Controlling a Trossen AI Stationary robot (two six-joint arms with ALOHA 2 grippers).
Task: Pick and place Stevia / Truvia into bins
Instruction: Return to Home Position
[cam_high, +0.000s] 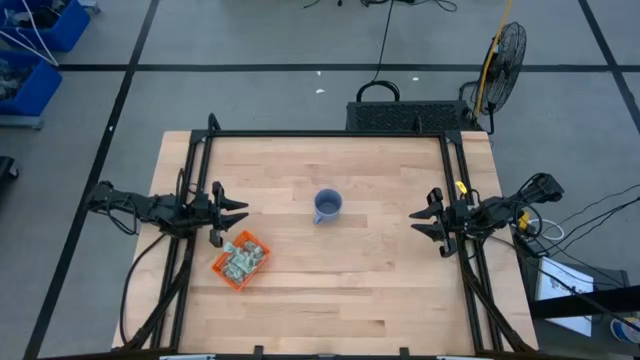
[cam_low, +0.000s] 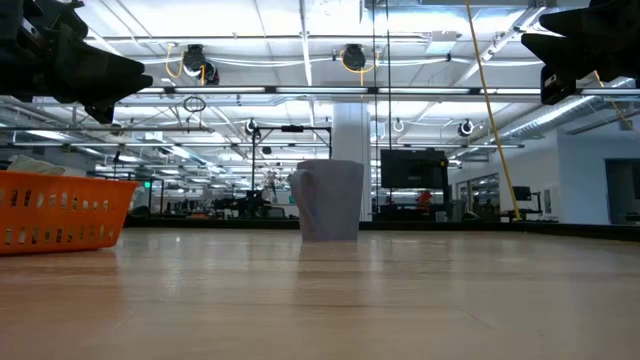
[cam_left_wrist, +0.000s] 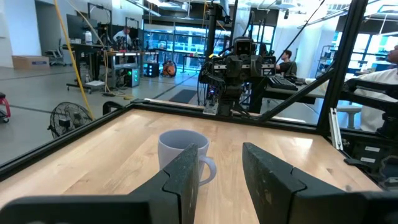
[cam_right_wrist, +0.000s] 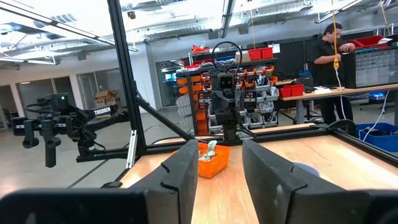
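Observation:
The orange bin (cam_high: 240, 261) stands on the table near the left side, toward the near edge; it also shows in the low view (cam_low: 60, 210) and the right wrist view (cam_right_wrist: 212, 160). Several pale green and white Stevia packets (cam_high: 243, 257) lie piled inside it, and some stick up above its rim (cam_right_wrist: 211, 147). My left gripper (cam_high: 230, 210) hovers open at the table's left edge, just beyond the bin's far side, pointing level toward the middle (cam_left_wrist: 221, 168). My right gripper (cam_high: 424, 217) hovers open at the right edge, pointing toward the middle (cam_right_wrist: 221, 168). Neither holds anything.
A blue-grey mug (cam_high: 327, 206) stands upright at the table's middle, between the two grippers (cam_left_wrist: 180, 155). Black frame rails (cam_high: 330, 133) run along the table's far, left and right sides. A fan (cam_high: 505, 55) stands on the floor beyond the far right corner. A person (cam_right_wrist: 329, 62) works in the room behind.

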